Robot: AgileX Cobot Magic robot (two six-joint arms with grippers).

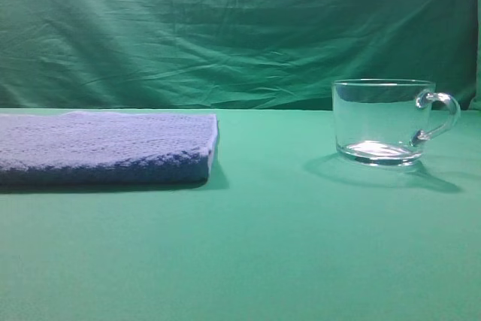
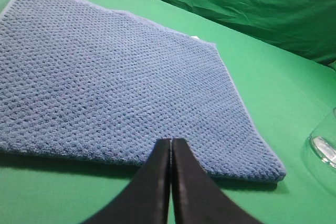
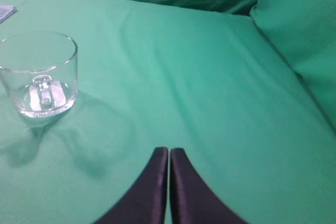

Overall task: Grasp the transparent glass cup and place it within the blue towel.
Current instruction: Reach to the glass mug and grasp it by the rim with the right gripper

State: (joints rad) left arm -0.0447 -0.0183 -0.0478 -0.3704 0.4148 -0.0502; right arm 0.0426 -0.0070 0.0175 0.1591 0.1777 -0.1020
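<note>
Glass cup (image 1: 383,120) is sitting upright on the green tabletop (image 1: 263,246), handle facing right, well apart from the blue towel (image 1: 105,146) lying flat to the left. Nothing is resting on the towel. Right gripper (image 3: 168,153) is hanging back with fingers pressed together, holding nothing; left gripper (image 2: 171,142) likewise, hovering over the towel's near edge. Task is looking unstarted: grasp, carry and placement all remaining.

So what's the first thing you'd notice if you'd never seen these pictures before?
Probably the big blue towel, lying flat and folded on the left of the green table. Next, the clear glass cup standing upright on the right, apart from the towel, its handle pointing right in the high view. In the wrist views you'd also spot each arm's black left gripper and right gripper, both pinched shut and holding nothing.
</note>
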